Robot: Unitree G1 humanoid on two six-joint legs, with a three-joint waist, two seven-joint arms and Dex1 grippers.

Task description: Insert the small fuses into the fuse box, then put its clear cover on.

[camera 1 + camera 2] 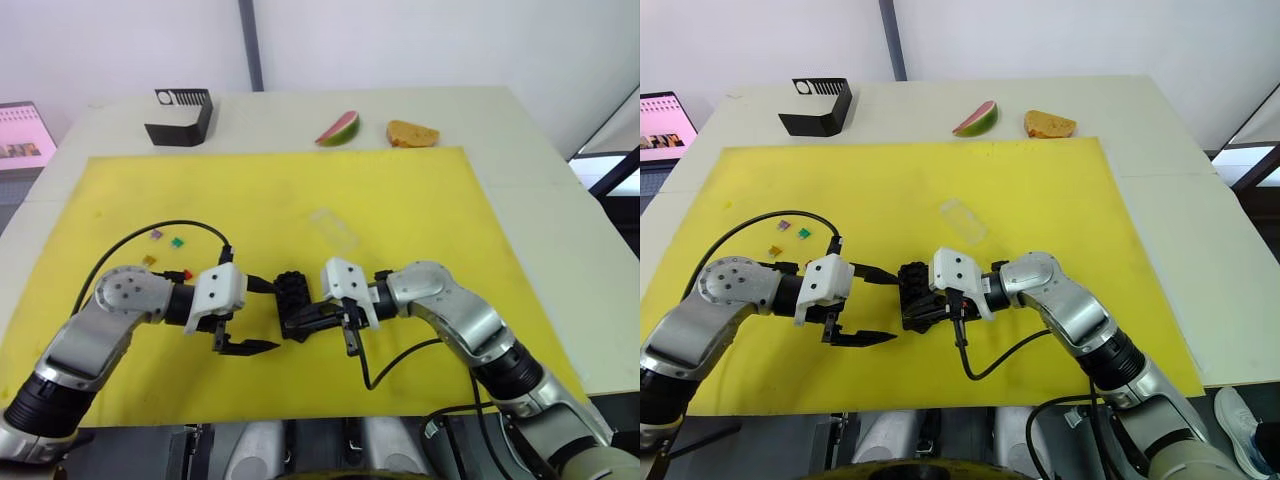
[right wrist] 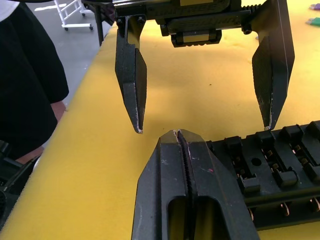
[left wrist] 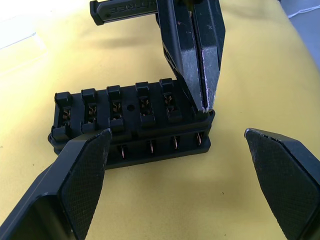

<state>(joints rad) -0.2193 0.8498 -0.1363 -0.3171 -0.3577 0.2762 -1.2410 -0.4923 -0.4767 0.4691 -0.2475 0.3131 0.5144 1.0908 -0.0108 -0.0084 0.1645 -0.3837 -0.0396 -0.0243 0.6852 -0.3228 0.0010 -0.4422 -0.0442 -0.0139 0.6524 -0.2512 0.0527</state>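
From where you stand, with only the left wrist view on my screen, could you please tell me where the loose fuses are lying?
Observer: The small fuses lie on the yellow mat, to the robot's left of the fuse box.
Operator: And the clear cover?
Observer: The clear cover lies flat on the mat beyond the fuse box, apart from it.
Operator: Is anyone nearby?
Observer: A person's dark shorts show beside the mat in the right wrist view.

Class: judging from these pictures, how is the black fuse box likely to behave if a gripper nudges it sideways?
The fuse box looks like rigid moulded plastic, so it probably won't flex. It lies low and flat on the yellow mat, so it should slide rather than tip. Small and hollow-slotted, it is likely light.
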